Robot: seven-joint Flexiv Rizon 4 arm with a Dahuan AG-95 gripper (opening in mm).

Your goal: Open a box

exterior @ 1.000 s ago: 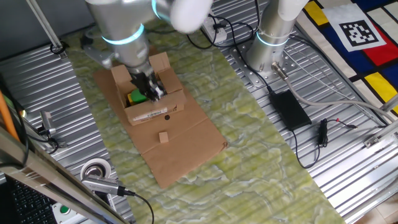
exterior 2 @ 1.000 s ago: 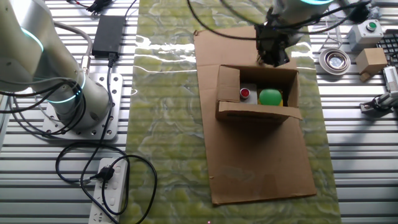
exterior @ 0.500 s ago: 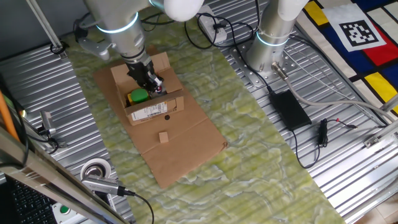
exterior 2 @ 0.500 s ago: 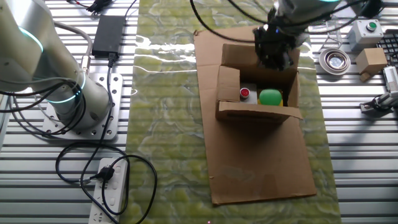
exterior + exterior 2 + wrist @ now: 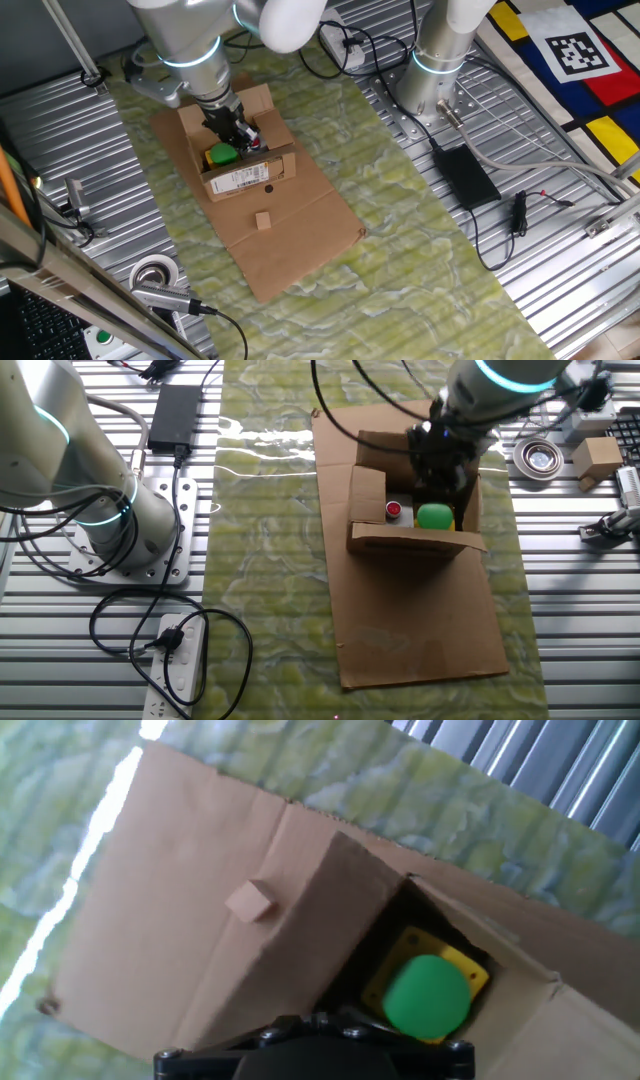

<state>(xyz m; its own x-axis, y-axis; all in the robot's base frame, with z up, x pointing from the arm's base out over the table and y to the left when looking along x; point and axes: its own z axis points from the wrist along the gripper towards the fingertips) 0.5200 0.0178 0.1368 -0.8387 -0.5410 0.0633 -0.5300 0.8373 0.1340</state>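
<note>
A: Going left to right in one fixed view, what do we see?

B: We see a roll of tape (image 5: 152,274) near the lower left edge, then the box (image 5: 240,160) standing on the large flat cardboard sheet (image 5: 290,235), which lies on the green mat (image 5: 400,200). The box's top flaps are up. Its white barcode label (image 5: 238,181) faces us, and a small dark dot (image 5: 267,187) is on the sheet.

A: And our gripper?

B: The gripper (image 5: 236,135) reaches down into the open top of the box, just beside a green round-topped object (image 5: 221,155). Its fingers are pressed together.

A: What does the other fixed view add?

B: There we see a small red button (image 5: 394,510) inside the box, left of the green object, with the gripper (image 5: 437,465) above both.

A: And the hand view?

B: The green object (image 5: 427,997) sits on a yellow base (image 5: 405,955). A small cardboard cube (image 5: 249,901) lies on the sheet.

A: Further right?

B: A black power brick (image 5: 464,174) lies on the metal table (image 5: 560,290).
</note>
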